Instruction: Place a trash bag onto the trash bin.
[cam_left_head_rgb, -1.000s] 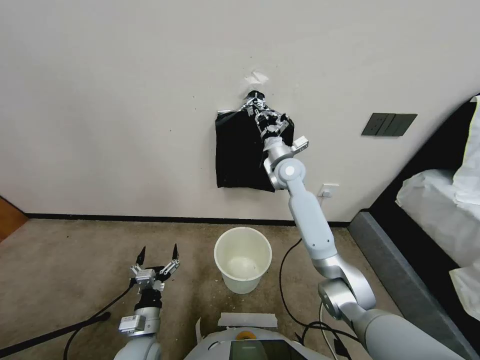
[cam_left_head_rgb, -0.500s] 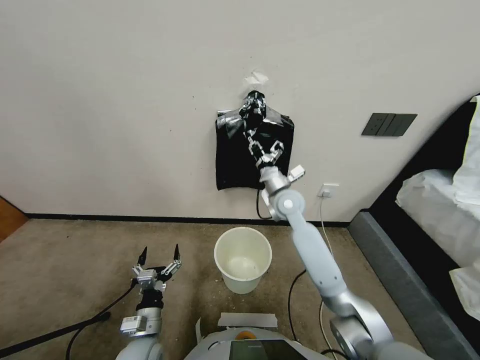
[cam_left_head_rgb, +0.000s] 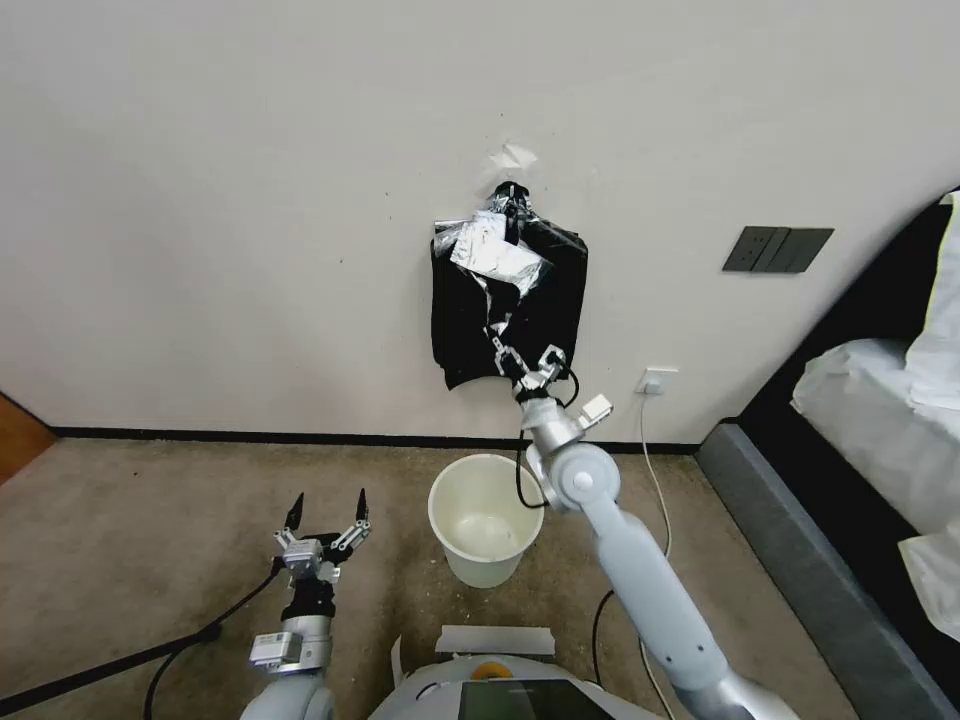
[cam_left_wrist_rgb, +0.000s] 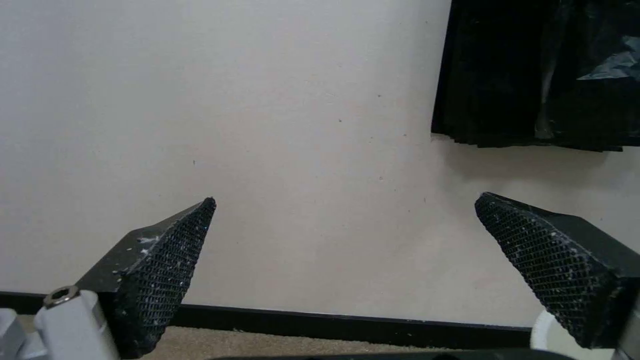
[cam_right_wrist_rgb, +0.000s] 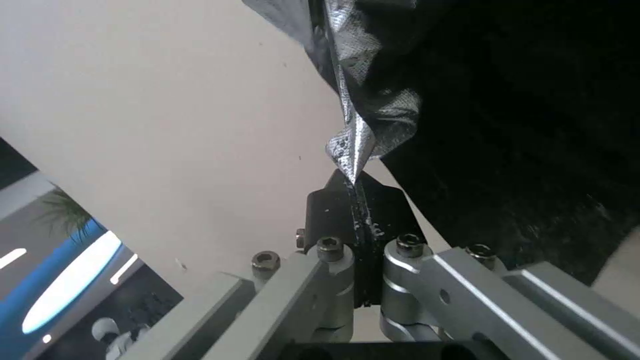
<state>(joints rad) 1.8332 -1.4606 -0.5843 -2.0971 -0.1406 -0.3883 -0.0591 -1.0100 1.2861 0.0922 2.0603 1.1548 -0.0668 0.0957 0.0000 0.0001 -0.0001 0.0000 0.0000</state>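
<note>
Lowered from the wall stack (cam_left_head_rgb: 470, 330), the right end effector (cam_left_head_rgb: 522, 372) pinches a corner of the limp, slippery trash bag (cam_left_head_rgb: 495, 255) above the trash bin (cam_left_head_rgb: 486, 520).

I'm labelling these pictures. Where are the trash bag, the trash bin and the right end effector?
trash bag (cam_left_head_rgb: 492, 255): head view, its shiny pulled-out part.
trash bin (cam_left_head_rgb: 487, 569): head view, its outer wall.
right end effector (cam_left_head_rgb: 527, 371): head view, between its fingertips.

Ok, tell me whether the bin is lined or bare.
Bare. The trash bin stands upright on the carpet, its cream inside showing. The trash bag is pinched in the right end effector at the wall.
</note>
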